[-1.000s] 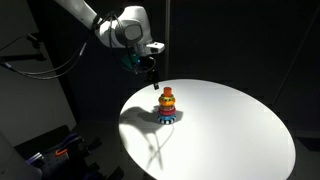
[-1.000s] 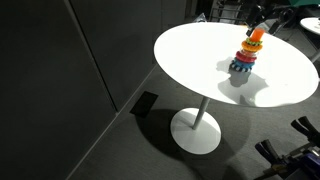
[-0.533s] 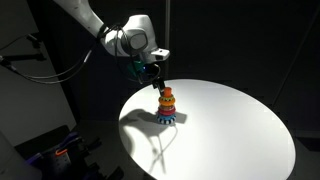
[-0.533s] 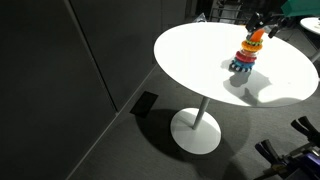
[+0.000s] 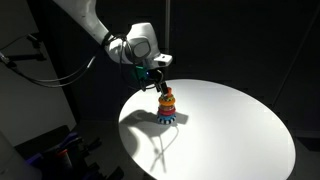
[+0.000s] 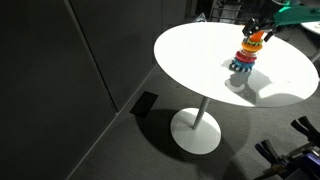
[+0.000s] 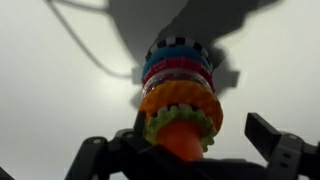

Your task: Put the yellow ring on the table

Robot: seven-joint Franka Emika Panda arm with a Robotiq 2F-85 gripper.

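In the wrist view, the white table [image 7: 50,90] carries a black-and-white checked base [image 7: 178,44], a blue ring [image 7: 177,58], a pink-red ring [image 7: 178,73], an orange ring [image 7: 178,98], the greenish yellow ring [image 7: 158,126] and an orange peg tip [image 7: 182,143]; the tool [image 7: 185,150] is black.

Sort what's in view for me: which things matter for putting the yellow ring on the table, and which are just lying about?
Job: small yellow scalloped plastic ring; round white table; open claw.
Bystanders: orange plastic ring beneath it; pink plastic ring lower down; dark flat object near the table's foot.
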